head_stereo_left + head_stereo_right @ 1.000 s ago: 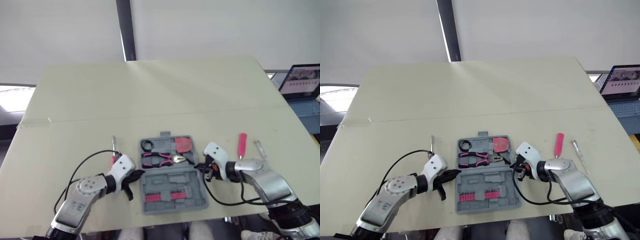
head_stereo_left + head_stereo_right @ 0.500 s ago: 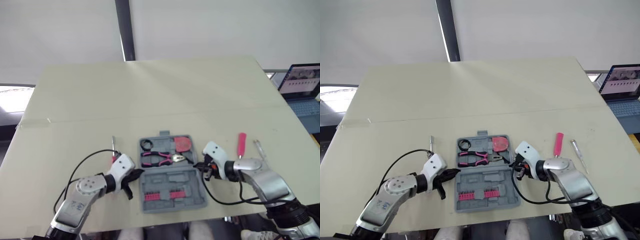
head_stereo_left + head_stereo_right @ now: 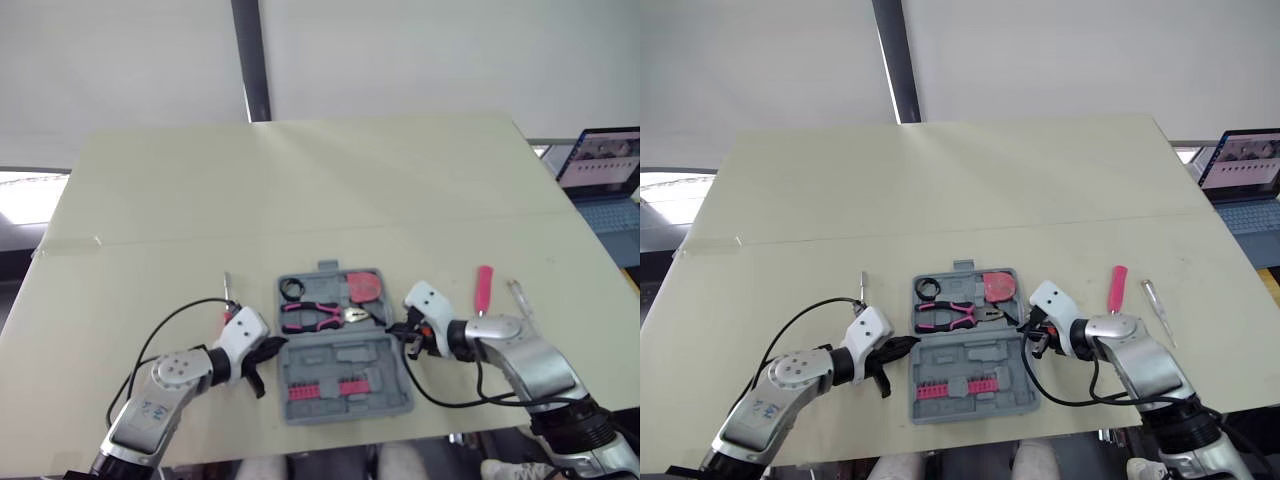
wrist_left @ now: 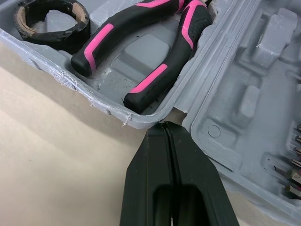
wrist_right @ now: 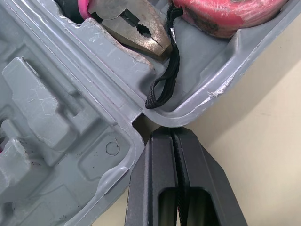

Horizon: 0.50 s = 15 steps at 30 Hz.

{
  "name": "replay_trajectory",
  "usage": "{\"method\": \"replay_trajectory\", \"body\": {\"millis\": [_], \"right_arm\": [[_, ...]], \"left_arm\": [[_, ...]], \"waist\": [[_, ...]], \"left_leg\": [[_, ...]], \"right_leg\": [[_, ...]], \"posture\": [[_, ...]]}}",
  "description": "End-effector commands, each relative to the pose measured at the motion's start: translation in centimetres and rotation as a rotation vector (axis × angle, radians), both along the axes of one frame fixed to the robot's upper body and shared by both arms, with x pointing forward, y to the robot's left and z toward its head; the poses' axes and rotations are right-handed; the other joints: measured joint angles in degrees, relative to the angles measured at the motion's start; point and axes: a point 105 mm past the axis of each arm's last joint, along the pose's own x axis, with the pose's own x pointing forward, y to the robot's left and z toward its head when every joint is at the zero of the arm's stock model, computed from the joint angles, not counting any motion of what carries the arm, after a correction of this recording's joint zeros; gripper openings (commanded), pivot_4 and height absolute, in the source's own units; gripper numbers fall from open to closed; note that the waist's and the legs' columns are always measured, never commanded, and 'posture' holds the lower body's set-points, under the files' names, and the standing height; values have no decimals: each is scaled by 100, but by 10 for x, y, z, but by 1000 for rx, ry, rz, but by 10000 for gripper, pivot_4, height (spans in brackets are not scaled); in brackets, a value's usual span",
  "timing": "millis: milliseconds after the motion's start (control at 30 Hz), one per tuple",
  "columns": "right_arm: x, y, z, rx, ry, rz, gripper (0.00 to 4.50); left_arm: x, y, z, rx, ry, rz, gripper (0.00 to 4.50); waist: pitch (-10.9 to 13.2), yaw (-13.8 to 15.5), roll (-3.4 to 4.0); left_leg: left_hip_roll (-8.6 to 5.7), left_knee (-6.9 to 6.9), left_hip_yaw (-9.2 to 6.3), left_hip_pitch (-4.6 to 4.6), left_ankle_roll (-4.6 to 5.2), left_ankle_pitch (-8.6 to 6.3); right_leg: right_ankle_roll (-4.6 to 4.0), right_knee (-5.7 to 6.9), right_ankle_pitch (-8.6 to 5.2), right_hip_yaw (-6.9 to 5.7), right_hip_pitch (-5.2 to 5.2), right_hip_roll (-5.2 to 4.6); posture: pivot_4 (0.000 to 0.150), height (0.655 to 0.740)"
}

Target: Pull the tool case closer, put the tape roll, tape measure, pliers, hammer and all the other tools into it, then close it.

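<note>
Grey plastic, the case [image 3: 352, 356] lies open on the table [image 3: 300, 190] close to the robot, so the pull looks done. Its far half holds the tape roll [image 3: 293, 290], pliers [image 3: 315, 318] and tape measure [image 3: 366, 287]; its near half carries a row of bits [image 3: 325, 388]. Left of the case lies a small screwdriver [image 3: 228, 295]; right of it lie a pink screwdriver [image 3: 484, 290] and, farther out, a clear one [image 3: 520, 300]. By this reading those three are not yet packed and the case is not yet closed. The hinge runs side to side, with the handle tab [image 3: 328, 268] pointing away from the robot. The pliers lie along the hinge, nose to the right. The left gripper [image 3: 275, 347] and right gripper [image 3: 392, 333] flank the hinge ends.

Left wrist: the fingers [image 4: 150, 174] are pressed together and empty, tips at the hinge notch.

Right wrist: the fingers [image 5: 150, 179] are likewise closed on nothing, tips at the opposite notch, near the tape measure's strap [image 5: 162, 80].
</note>
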Motion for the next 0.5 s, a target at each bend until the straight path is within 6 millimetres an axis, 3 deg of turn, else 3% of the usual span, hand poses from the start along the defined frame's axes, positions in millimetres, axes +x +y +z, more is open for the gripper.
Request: {"method": "replay_trajectory", "body": {"millis": [33, 367, 500], "right_arm": [[-3, 1, 3, 6, -18, 16, 1036], [-5, -21, 4, -21, -19, -27, 1036], [-9, -32, 15, -9, -31, -44, 1036]], "left_arm": [[1, 1, 3, 1, -18, -1, 0], [1, 8, 8, 6, -12, -1, 0], [1, 13, 27, -17, -46, -10, 0]], "waist": [[0, 0, 0], [0, 14, 0], [1, 22, -1]], "left_leg": [[0, 0, 0, 0, 0, 0], [0, 0, 0, -1, 0, 0], [0, 0, 0, -1, 0, 0]], "right_leg": [[0, 0, 0, 0, 0, 0], [0, -1, 0, 0, 0, 0], [0, -1, 0, 0, 0, 0]], "posture": [[1500, 7373], [1500, 7373], [1500, 7373]]}}
